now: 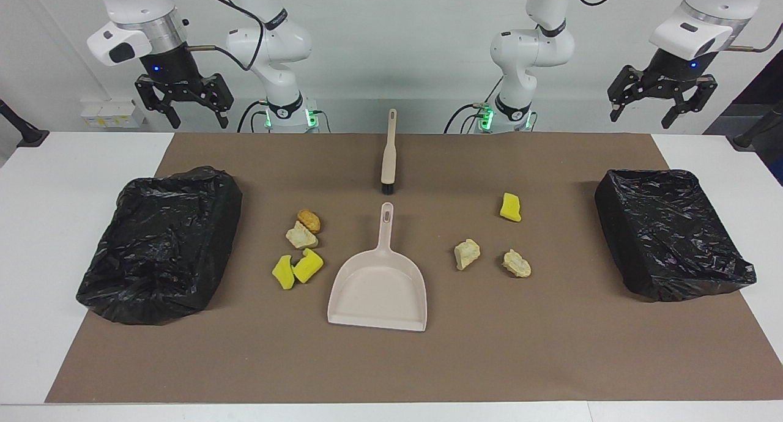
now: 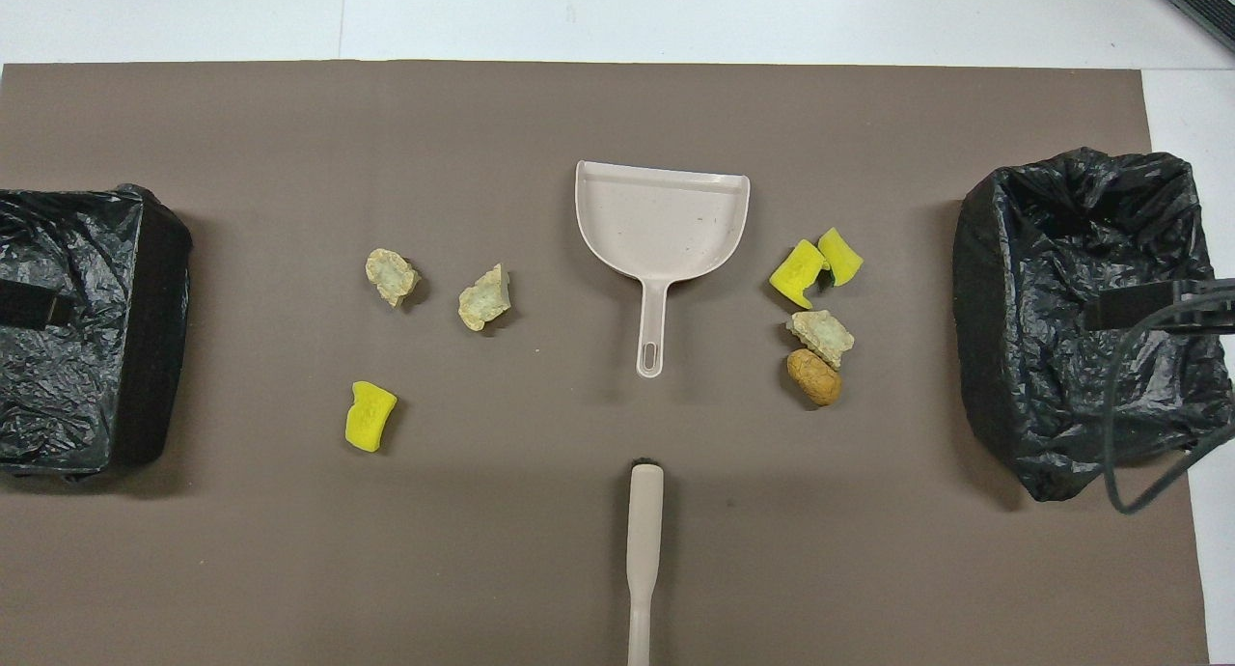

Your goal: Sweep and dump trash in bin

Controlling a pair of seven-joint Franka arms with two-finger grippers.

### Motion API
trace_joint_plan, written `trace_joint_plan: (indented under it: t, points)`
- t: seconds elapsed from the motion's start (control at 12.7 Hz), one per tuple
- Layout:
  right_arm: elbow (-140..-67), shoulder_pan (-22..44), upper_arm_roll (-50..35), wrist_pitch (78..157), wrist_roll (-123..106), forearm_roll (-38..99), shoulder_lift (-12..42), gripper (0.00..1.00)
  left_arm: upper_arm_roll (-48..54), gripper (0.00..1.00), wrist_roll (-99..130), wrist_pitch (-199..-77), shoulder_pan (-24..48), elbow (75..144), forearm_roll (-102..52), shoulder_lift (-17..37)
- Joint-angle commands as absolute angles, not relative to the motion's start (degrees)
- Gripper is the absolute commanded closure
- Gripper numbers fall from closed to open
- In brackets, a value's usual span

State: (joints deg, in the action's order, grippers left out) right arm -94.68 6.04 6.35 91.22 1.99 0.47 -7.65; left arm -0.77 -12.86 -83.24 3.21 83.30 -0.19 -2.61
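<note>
1. While both arms wait raised, nothing is swept yet: the left gripper [image 1: 659, 106] hangs with jaws spread and empty above the tabletop's edge, on the brush's left-arm side, and the right gripper [image 1: 185, 106] likewise on the brush's right-arm side.
2. The landmark is the dustpan [image 1: 379, 287], at the middle of the brown mat [image 1: 550, 361], handle pointing toward the robots.
3. The trash lies in two groups beside the dustpan: four chunks [image 1: 299, 246] toward the right arm's end, three chunks [image 1: 494, 244] toward the left arm's end, all on the mat.
4. The brush [image 1: 388, 156] lies nearer the robots than the dustpan, in line with its handle, bristles toward it.
5. Two bins [image 1: 670, 232] [image 1: 156, 241] lined with crinkled black plastic flank the dustpan, well apart from it.
6. Next, I judge, one arm must take the brush, the other the dustpan handle.
7. The chunks look spongy and ragged; the dustpan is smooth, rigid beige plastic with a flat lip.
</note>
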Motion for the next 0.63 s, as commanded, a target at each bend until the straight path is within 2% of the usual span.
trace_joint_plan:
  t: [0.0, 0.32, 0.55]
  points:
    - [-94.8, 5.5, 6.2, 91.0, 0.8, 1.4, -7.7, 0.0, -0.4, 0.0, -12.6, -82.2, 2.9, 83.0, -0.6, -3.2]
    - [-94.8, 5.5, 6.2, 91.0, 0.8, 1.4, -7.7, 0.0, 0.1, 0.0, -12.5, -82.4, 3.3, 84.0, -0.6, -3.5]
    - [-94.8, 5.5, 6.2, 91.0, 0.8, 1.4, -7.7, 0.0, 1.2, 0.0, -12.5, -83.1, 5.3, 89.2, -0.7, -7.0]
